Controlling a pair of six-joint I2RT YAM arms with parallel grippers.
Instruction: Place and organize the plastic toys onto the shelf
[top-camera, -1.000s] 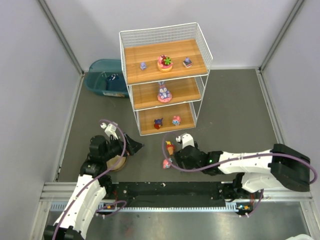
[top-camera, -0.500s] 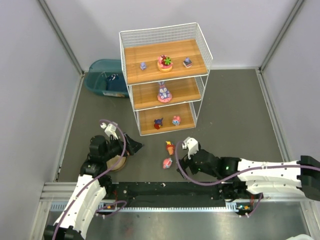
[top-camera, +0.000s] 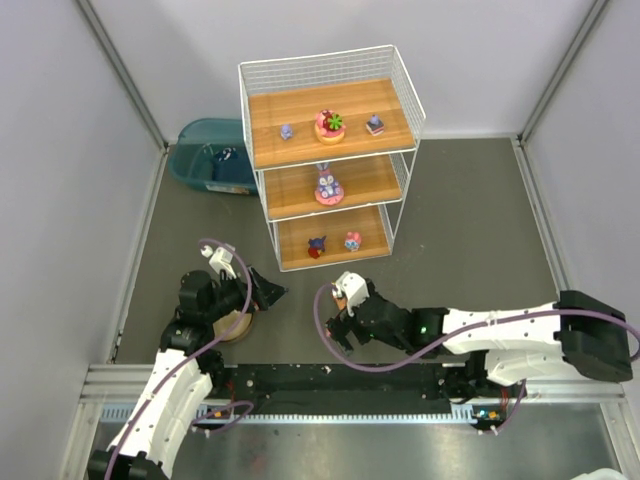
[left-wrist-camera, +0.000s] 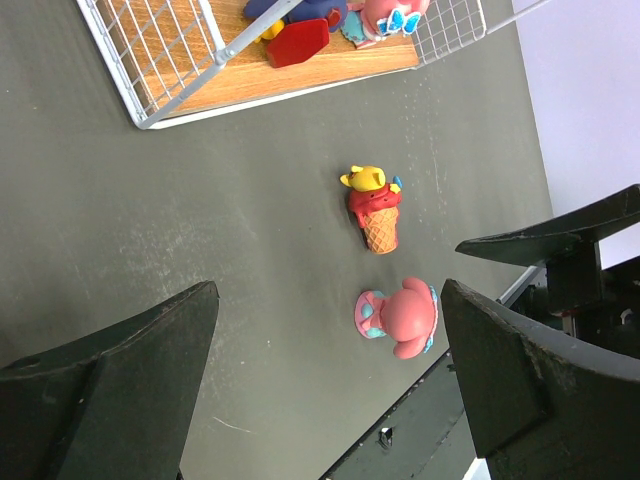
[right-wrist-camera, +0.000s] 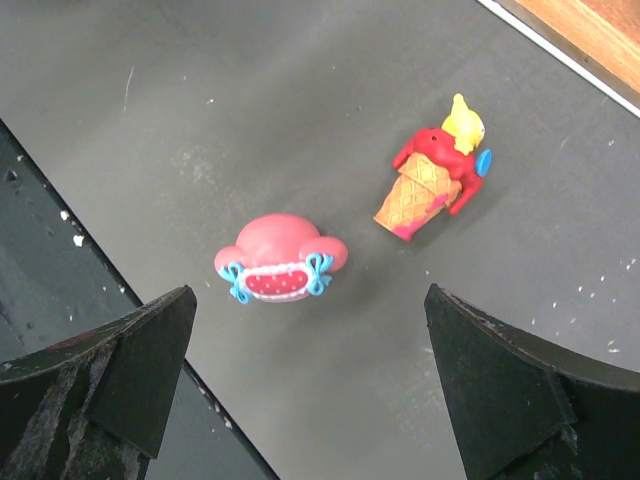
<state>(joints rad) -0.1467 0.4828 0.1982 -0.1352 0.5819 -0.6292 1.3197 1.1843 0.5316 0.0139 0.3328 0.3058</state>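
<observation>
pink toy (right-wrist-camera: 280, 262) and red cone toy (right-wrist-camera: 430, 185) are lying apart on the dark table (top-camera: 460, 220), towards its near edge, in front of the shelf (top-camera: 290, 110). right gripper (right-wrist-camera: 315, 360) is hovering above them, fingers spread wide, empty. left gripper (left-wrist-camera: 330, 350) is gaping wide too, holding nothing.

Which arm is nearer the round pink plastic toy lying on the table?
Right. The right gripper hangs directly above the pink toy, open jaws either side; the left gripper is off to its left.
</observation>
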